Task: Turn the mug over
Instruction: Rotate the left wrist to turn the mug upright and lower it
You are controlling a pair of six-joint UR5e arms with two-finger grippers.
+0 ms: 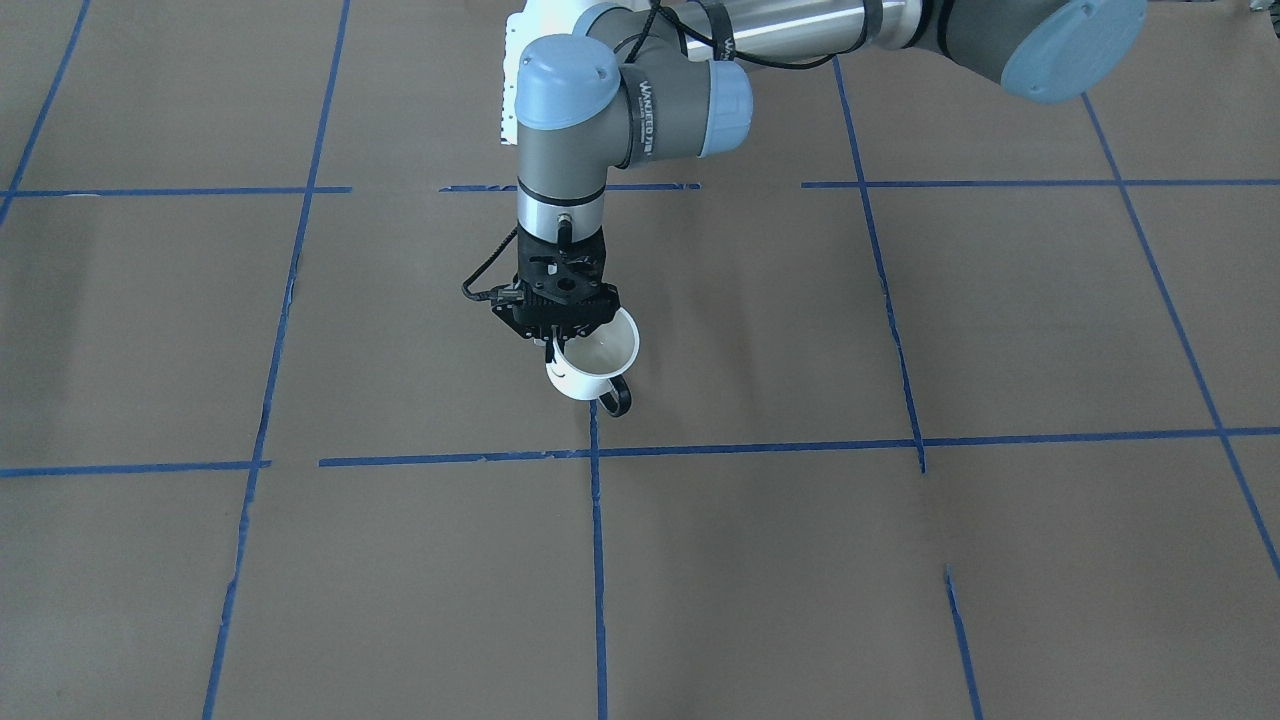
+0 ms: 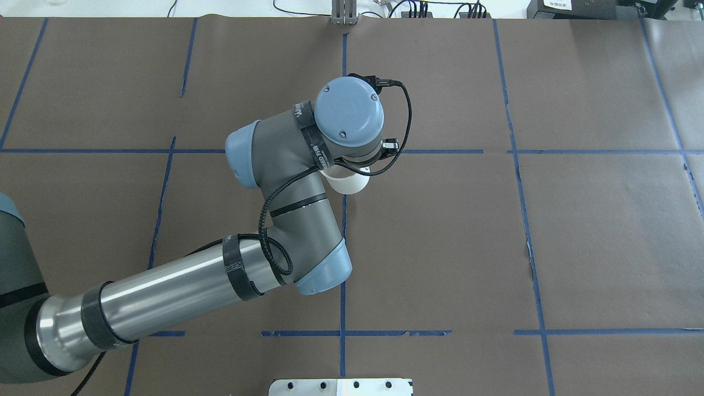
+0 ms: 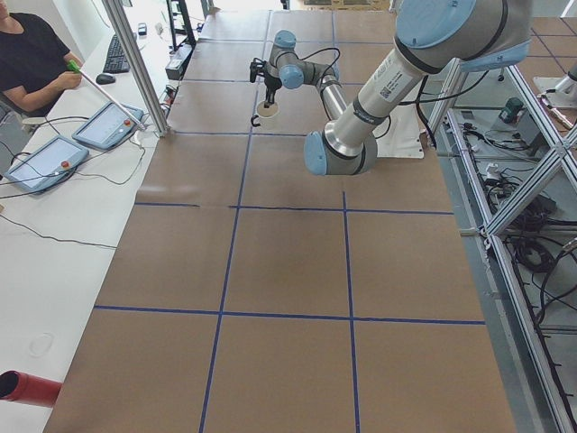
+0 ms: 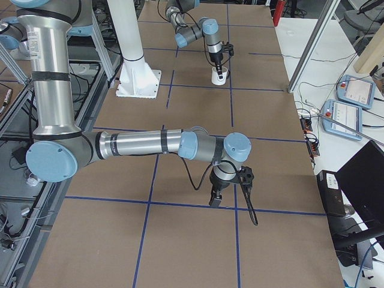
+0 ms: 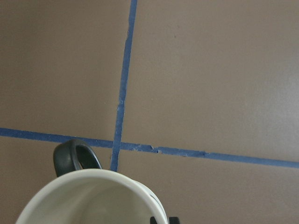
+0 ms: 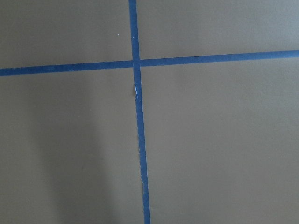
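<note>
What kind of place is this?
Probably a robot testing lab: the left arm and right arm reach over a table gridded with blue tape, and touchscreen control pendants lie beside an operator.

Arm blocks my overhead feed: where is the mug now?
Front-facing view: the mug is mid-table, its rim in the left end effector, just beyond a blue tape crossing.

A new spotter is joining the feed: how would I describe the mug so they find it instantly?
On the brown paper-covered table gridded with blue tape, follow the left arm down to the left gripper near the middle. The mug is pinched by its rim there, tilted: small and white against the brown, with a thin black loop handle.
</note>
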